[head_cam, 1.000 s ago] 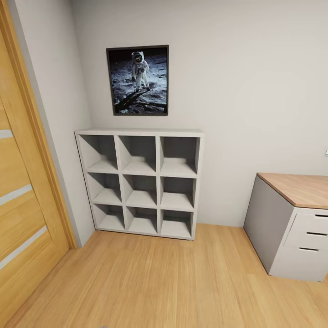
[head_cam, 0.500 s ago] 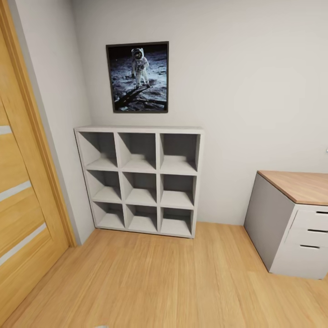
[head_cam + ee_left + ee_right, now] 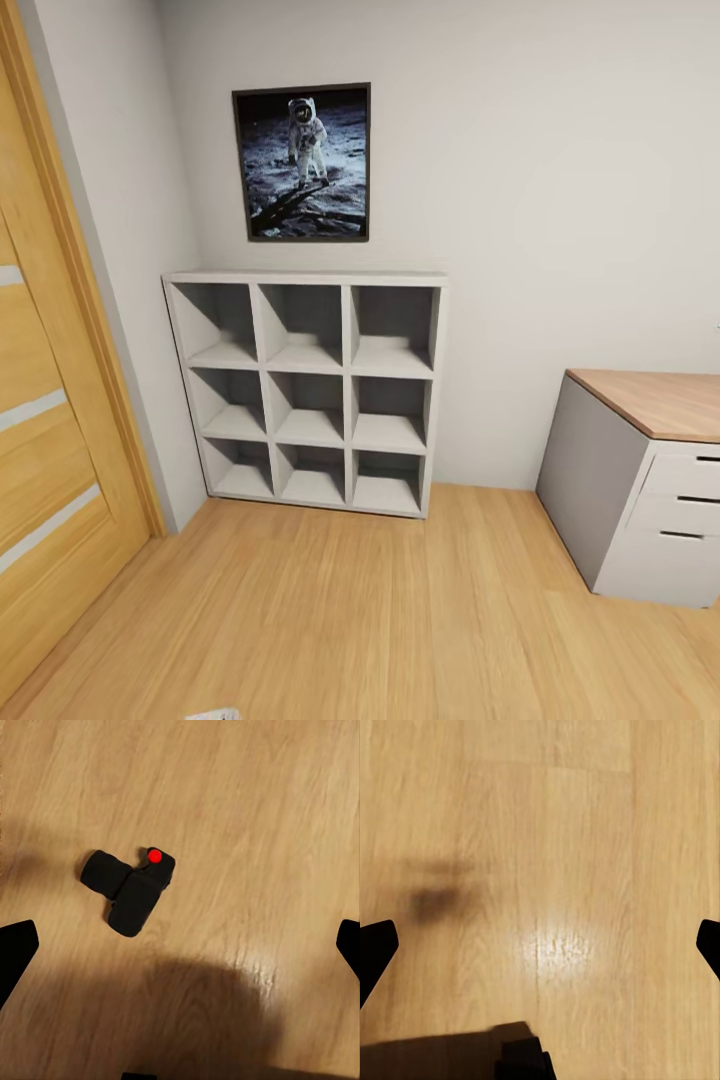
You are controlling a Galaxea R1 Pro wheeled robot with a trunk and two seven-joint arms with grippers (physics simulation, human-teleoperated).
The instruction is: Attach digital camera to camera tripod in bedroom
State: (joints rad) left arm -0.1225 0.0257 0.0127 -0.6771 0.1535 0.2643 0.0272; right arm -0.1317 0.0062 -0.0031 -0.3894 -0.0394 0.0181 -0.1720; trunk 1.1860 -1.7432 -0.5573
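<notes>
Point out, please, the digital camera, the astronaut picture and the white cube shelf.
digital camera (image 3: 133, 891): left wrist view, middle of its black body.
astronaut picture (image 3: 303, 162): head view, centre of the print.
white cube shelf (image 3: 347, 372): head view, a vertical divider.

Black digital camera (image 3: 131, 889) with red top button, lying loose on light wood floor (image 3: 262, 832).

Grey 9-cube shelf (image 3: 308, 390) against the back wall, all cubbies bare. Framed astronaut photo (image 3: 303, 162) hangs above it. Wooden door (image 3: 50, 440) at left, wood-topped white drawer unit (image 3: 650, 480) at right, light wood floor (image 3: 330, 610).
</notes>
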